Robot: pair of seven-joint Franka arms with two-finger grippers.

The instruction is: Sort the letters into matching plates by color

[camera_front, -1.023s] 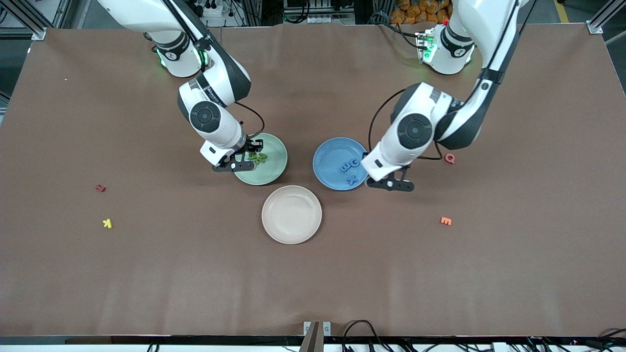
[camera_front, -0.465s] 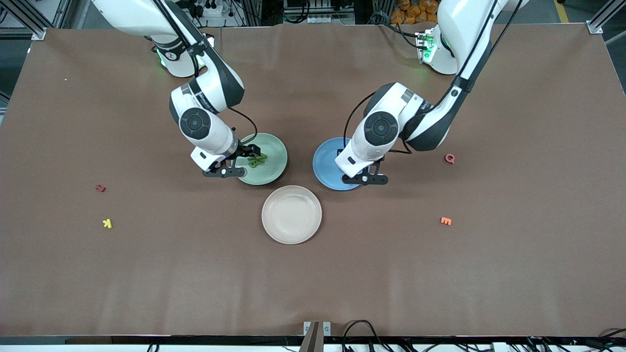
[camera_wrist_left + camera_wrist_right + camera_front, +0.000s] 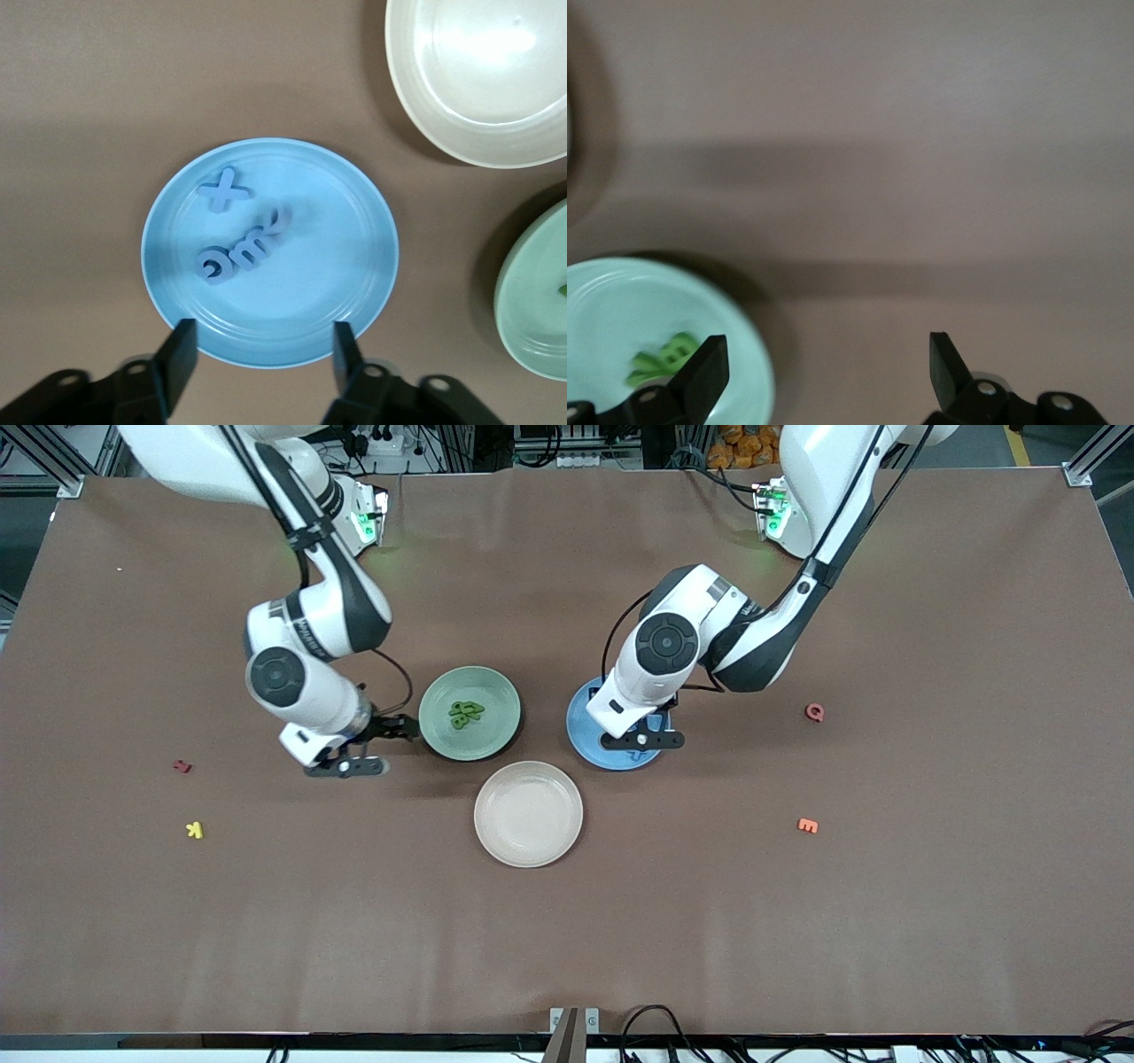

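Four blue letters (image 3: 239, 237) in blue plate (image 3: 354, 292), under left jaws, open | right jaws open, beside green plate (image 3: 500, 731)

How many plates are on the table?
3: green plate toward the right arm's end, blue plate under the left gripper, beige plate nearest the front camera.

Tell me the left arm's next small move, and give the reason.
Probably lift the left pincer straight up off the blue plate. Its fingers stand apart with nothing between them, and the blue letters lie in that plate, so this drop looks done.
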